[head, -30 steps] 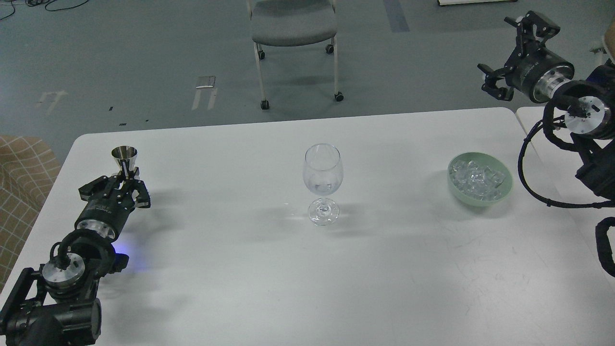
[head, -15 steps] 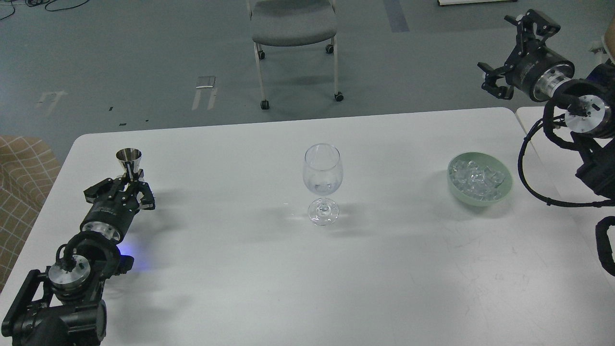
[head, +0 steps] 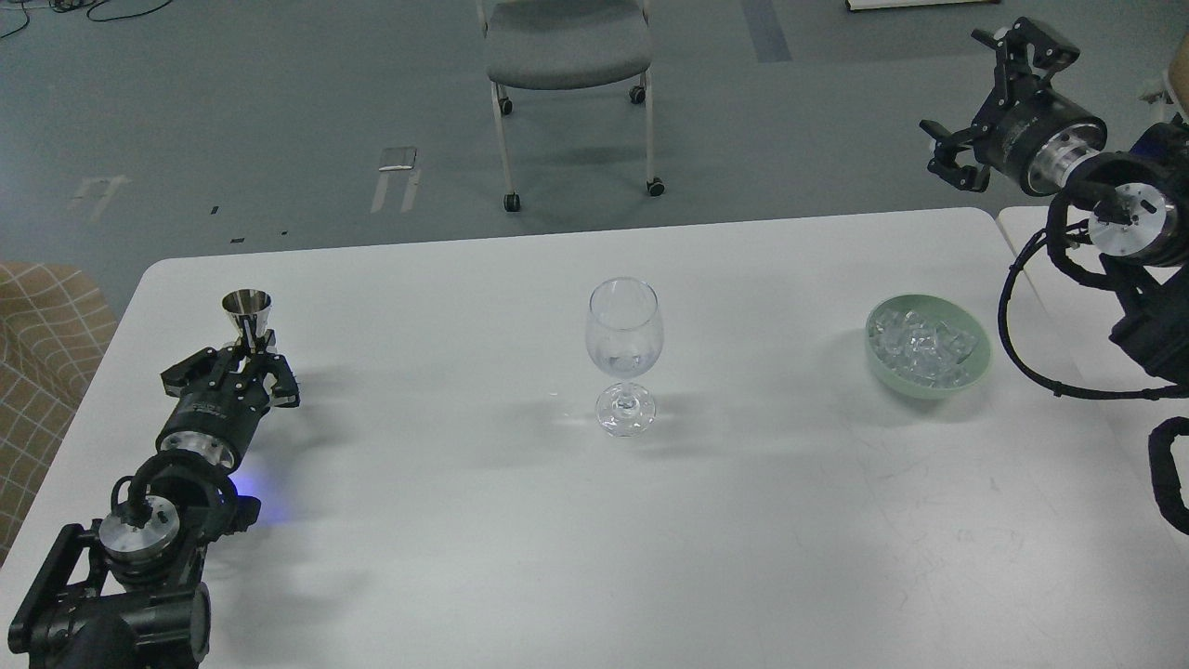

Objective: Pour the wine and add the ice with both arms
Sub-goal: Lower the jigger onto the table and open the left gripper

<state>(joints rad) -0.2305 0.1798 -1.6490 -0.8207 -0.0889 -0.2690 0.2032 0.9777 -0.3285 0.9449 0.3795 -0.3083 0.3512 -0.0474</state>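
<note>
On the white table (head: 483,520), the left gripper (head: 243,364) is clamped round the stem of a steel jigger (head: 247,314) at the left edge. A wine glass (head: 624,355) stands centre; ice (head: 920,346) fills a green bowl (head: 966,376) right. The right gripper (head: 985,102) hangs spread wide, empty, above. Best carry the jigger level, then tip slowly over the rim.

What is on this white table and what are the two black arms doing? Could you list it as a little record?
left gripper: closed around the small steel measuring cup, at the table's left
right gripper: open, empty, raised past the far right corner
clear wine glass: upright, centre
pale green bowl: right of the glass, holding clear ice cubes
</note>
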